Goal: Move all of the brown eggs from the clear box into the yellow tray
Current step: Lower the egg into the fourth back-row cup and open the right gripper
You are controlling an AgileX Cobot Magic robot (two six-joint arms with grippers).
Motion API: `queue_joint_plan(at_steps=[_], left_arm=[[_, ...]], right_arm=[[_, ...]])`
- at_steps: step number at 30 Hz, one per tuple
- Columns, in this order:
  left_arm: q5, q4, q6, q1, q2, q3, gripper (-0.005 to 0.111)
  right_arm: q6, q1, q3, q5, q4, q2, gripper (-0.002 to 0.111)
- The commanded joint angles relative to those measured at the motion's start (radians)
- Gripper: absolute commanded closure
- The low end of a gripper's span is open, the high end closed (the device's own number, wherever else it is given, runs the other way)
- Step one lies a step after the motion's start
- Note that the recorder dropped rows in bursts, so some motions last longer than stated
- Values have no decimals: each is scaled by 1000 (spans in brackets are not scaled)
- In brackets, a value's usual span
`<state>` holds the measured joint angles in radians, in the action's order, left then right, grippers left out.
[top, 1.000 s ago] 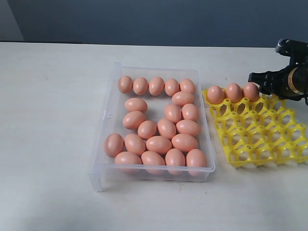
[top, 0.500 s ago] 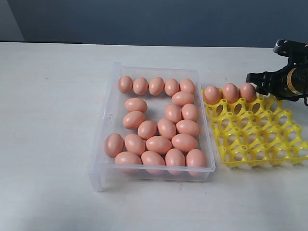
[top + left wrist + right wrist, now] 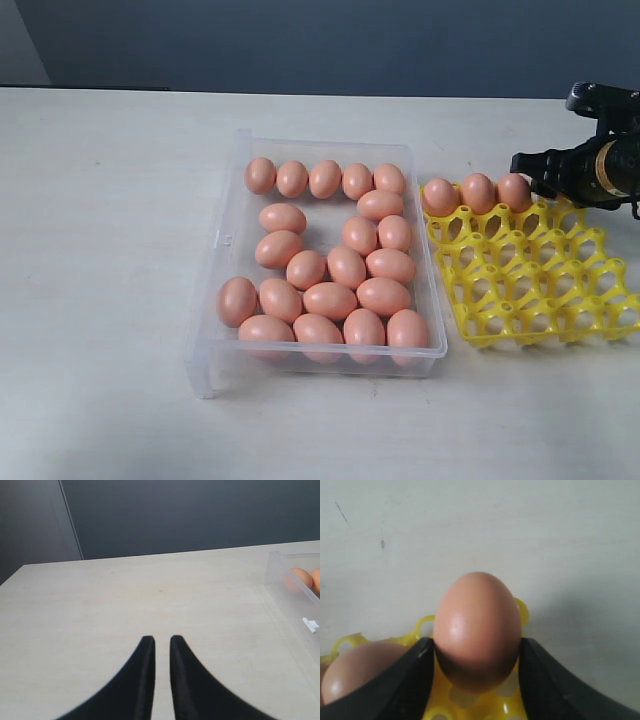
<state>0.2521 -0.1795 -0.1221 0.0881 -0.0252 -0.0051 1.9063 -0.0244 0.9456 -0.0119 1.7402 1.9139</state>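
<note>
Exterior view: box (image 3: pixel 228 240) on a pale table (image 3: pixel 110 250), with the tray (image 3: pixel 560 290) just beside its right wall.
Eggs in box: twenty-one eggs (image 3: pixel 330 300) lie loose on the floor, five in a row along the far wall and the rest crowded toward the near and right walls.
Eggs in tray: three stand upright in the far row, starting from the cup nearest the box; every other cup but the held egg's shows bare yellow.
Held egg: the held egg (image 3: pixel 477 615) is a fourth one, beyond the three at the far corner away from the box, seated in its cup, blunt end up.
Right gripper: the right gripper (image 3: pixel 476 647) reaches in from the side away from the box, and its black fingers (image 3: pixel 410 675) press on both sides of the held egg.
Left gripper: the left gripper (image 3: pixel 161 640) hovers over bare table on the box's other side, well clear of its wall; its fingers are almost together with a thin slit between them and nothing held.
</note>
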Motion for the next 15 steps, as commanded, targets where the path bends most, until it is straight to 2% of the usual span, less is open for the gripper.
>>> queue_joint_plan(at_steps=[1, 15], left_arm=[[-12, 2, -1, 0, -1, 5, 95], [-12, 2, -1, 0, -1, 5, 95]], right_arm=[[-9, -5, 5, -1, 4, -2, 58], [-10, -5, -55, -50, 4, -33, 58]])
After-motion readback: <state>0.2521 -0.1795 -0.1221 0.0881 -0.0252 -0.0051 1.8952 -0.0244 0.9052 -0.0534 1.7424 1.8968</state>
